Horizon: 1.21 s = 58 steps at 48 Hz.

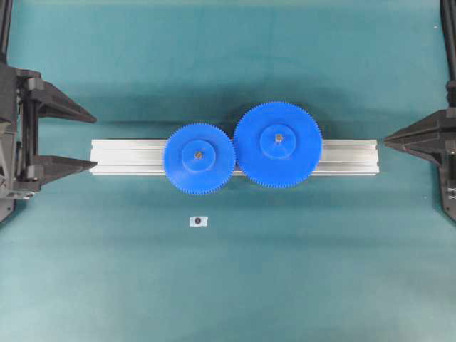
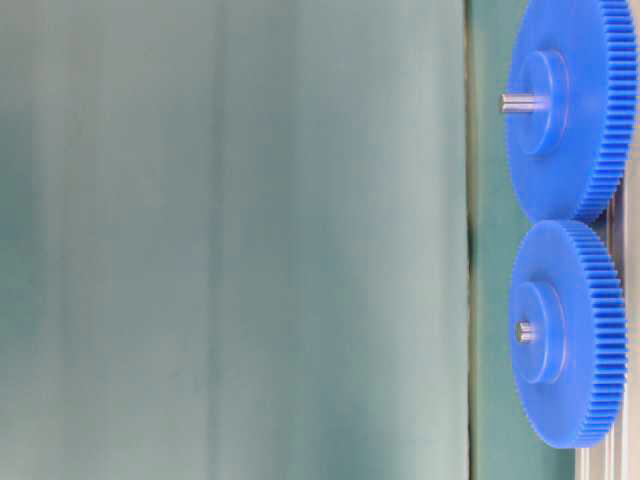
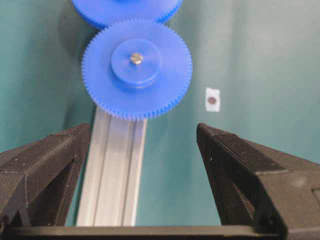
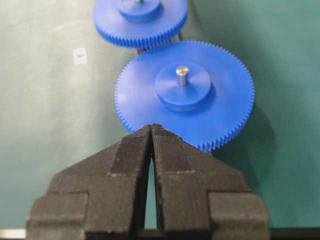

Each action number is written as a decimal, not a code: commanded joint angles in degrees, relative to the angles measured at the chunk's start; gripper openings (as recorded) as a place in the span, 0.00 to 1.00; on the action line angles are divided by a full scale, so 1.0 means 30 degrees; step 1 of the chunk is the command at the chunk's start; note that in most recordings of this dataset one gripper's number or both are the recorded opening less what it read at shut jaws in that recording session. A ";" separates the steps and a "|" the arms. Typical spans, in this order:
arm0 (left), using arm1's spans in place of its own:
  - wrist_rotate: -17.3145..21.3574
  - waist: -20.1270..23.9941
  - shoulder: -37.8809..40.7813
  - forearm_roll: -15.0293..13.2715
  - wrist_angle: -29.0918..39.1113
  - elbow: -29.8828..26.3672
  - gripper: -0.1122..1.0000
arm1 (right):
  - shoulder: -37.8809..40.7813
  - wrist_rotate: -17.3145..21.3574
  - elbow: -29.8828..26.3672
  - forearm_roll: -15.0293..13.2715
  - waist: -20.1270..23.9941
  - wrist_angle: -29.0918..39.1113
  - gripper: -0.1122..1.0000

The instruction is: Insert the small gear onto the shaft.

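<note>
The small gear (image 1: 182, 167) lies flat on the aluminium rail (image 1: 128, 157), its teeth meshed with the larger blue gear (image 1: 299, 160). The tip of the grey shaft (image 1: 199, 154) shows in the centre of its hub, also in the left wrist view on the small gear (image 3: 165, 75) as the shaft (image 3: 136, 58). At table level the small gear (image 2: 590, 340) is the lower one, with the shaft (image 2: 524, 331) barely poking out. My left gripper (image 1: 95, 141) (image 3: 142, 129) stands open at the rail's left end, holding nothing. My right gripper (image 1: 387, 142) (image 4: 151, 126) is shut and empty, just right of the rail.
A small white tag with a dark dot (image 1: 198, 221) lies on the green mat in front of the small gear. The larger gear (image 4: 225, 100) carries a longer metal pin (image 4: 182, 75) in its hub. The small gear (image 4: 115, 25) lies to the left of it.
</note>
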 commanded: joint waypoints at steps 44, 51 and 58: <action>-0.0059 -0.0205 -0.0615 -0.0029 -0.0762 0.0527 0.87 | -0.0088 0.0176 0.0205 -0.0029 -0.0029 -0.0410 0.18; -0.0059 -0.0176 -0.0615 0.0000 -0.0762 0.0527 0.87 | -0.0088 0.0176 0.0205 -0.0029 -0.0029 -0.0410 0.18; -0.0059 -0.0205 -0.0615 0.0000 -0.0762 0.0557 0.87 | -0.0117 0.0176 0.0205 -0.0029 -0.0029 -0.0410 0.18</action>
